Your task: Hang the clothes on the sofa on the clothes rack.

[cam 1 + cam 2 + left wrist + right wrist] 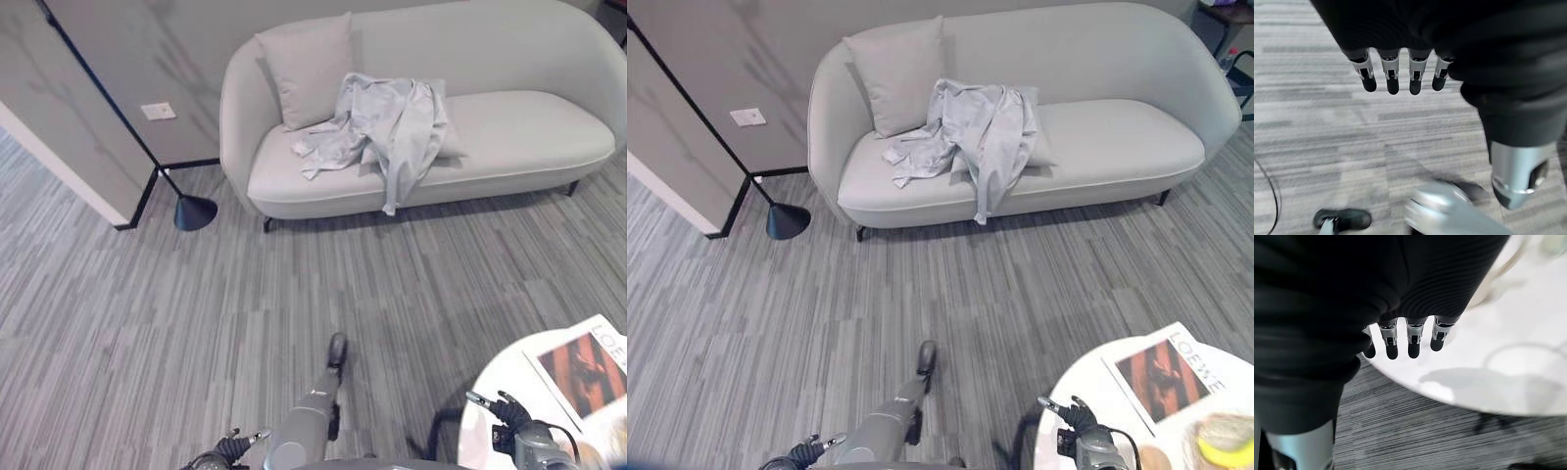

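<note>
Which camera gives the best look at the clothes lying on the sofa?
The right eye view: the grey clothes sit near its middle, draped over the sofa seat's front edge. The left eye view shows the same heap equally whole. Both wrist views look down at carpet and a white table instead.

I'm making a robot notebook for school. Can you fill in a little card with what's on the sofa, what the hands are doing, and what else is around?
Clothes: grey garment crumpled on the sofa, one end hanging over the seat's front edge
Cushion: leaning against the backrest
Left hand: open, over carpet
Right hand: open, over the white round table
Table: holds a magazine
Floor: lamp base
Clothes rack: cannot tell
</note>
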Robot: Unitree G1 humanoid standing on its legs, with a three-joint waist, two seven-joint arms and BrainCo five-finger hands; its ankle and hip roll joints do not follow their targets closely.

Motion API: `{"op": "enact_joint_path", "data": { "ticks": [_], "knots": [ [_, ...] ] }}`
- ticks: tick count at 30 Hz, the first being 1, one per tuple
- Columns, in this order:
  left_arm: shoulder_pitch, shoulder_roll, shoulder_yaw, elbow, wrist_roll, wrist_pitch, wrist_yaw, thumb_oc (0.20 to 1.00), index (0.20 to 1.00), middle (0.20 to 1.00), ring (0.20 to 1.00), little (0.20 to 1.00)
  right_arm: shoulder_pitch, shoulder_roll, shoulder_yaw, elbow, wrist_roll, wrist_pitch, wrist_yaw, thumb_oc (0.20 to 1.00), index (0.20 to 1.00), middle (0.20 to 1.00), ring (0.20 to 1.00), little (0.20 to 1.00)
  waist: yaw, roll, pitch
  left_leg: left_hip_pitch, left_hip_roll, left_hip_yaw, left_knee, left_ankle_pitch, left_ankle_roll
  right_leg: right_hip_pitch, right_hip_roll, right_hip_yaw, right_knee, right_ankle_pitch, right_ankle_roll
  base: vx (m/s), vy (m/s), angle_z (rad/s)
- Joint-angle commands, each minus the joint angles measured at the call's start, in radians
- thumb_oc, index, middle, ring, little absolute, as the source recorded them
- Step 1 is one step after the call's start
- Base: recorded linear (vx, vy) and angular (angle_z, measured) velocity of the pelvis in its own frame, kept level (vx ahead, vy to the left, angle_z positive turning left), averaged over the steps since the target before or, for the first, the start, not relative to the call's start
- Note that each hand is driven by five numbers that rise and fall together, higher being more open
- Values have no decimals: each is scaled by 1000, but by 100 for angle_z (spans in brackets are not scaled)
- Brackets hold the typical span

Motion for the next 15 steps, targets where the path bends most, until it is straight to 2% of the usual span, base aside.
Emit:
{"op": "enact_joint_path", "data": {
  "ticks": [1, 2, 3, 5, 6, 7, 8, 9, 11, 12, 15],
  "knots": [
    [-32, 7, 17, 22, -7, -20, -8, 1000, 1000, 1000, 1000, 1000, 62, -3, -22, -50, -40, -22, 14, 1000, 1000, 1000, 1000, 1000, 29, -21, -52, 142, 35, -2, 9, 185, 7, -24, -88, 60, 5, 97, 136, 572, 245, -94],
    [-29, 9, 25, 25, -8, -18, -6, 1000, 1000, 1000, 1000, 1000, 65, 4, -24, -41, -54, -16, 18, 1000, 1000, 1000, 1000, 1000, 37, -32, -67, 164, 31, 8, 11, 176, 16, -30, -118, 57, 48, 102, 154, 589, 238, -92],
    [-29, 15, 27, 31, -5, -15, -7, 1000, 1000, 1000, 1000, 1000, 67, 10, -29, -22, -60, -15, 22, 1000, 1000, 1000, 1000, 1000, 42, -51, -81, 188, 16, 24, 16, 162, 28, -57, -155, 48, 143, 142, 183, 471, 193, -74],
    [-31, 23, 31, 26, -7, -12, -7, 1000, 1000, 1000, 1000, 1000, 68, 15, -32, -13, -68, -9, 27, 1000, 1000, 1000, 1000, 1000, 33, -53, -81, 252, 1, 40, 13, 131, 54, -157, -186, 31, 363, 267, 229, 325, 153, -61],
    [-31, 23, 31, 26, -7, -12, -7, 1000, 1000, 1000, 1000, 1000, 68, 15, -32, -13, -68, -9, 27, 1000, 1000, 1000, 1000, 1000, 35, -50, -83, 249, 5, 41, 13, 132, 53, -160, -183, 33, 362, 270, 228, 226, 136, -65],
    [-36, 28, 29, 20, -7, -11, -5, 1000, 1000, 1000, 1000, 1000, 68, 15, -34, -9, -68, -10, 29, 1000, 1000, 1000, 1000, 1000, 17, -47, -71, 295, -2, 44, 6, 110, 69, -222, -192, 20, 491, 382, 240, 284, 215, -41],
    [-49, 39, 17, 8, -6, -7, -7, 1000, 1000, 1000, 1000, 1000, 70, 20, -42, -9, -65, -6, 24, 1000, 1000, 1000, 1000, 1000, -8, -10, -53, 361, 18, 40, 1, 72, 91, -321, -203, -52, 674, 427, 225, 391, 265, 0],
    [-55, 44, 16, 1, -7, -5, -5, 1000, 1000, 1000, 1000, 1000, 74, 26, -43, -7, -68, -7, 20, 1000, 1000, 1000, 1000, 1000, -21, 0, -46, 388, 23, 35, 1, 53, 98, -366, -234, -97, 738, 405, 220, 413, 229, 43],
    [-69, 47, 17, -8, -8, -6, -2, 1000, 1000, 1000, 1000, 1000, 87, 34, -53, 1, -67, -6, 17, 1000, 1000, 1000, 1000, 1000, -41, 8, -44, 437, 24, 26, 1, 9, 99, -411, -285, -174, 677, 330, 194, 429, 52, 70],
    [-80, 50, 17, -15, -13, -10, 1, 1000, 1000, 1000, 1000, 1000, 86, 29, -58, 9, -64, -3, 16, 1000, 1000, 1000, 1000, 1000, -56, 4, -38, 466, 22, 18, 1, -16, 94, -430, -292, -216, 546, 294, 186, 482, -52, 62],
    [-89, 46, 3, -23, -16, -20, 5, 1000, 1000, 1000, 1000, 1000, 78, 28, -58, 14, -53, -1, 13, 1000, 1000, 1000, 1000, 1000, -87, -15, -25, 530, 9, -4, 1, -77, 78, -473, -257, -227, 283, 299, 197, 417, -119, 43]
  ]
}}
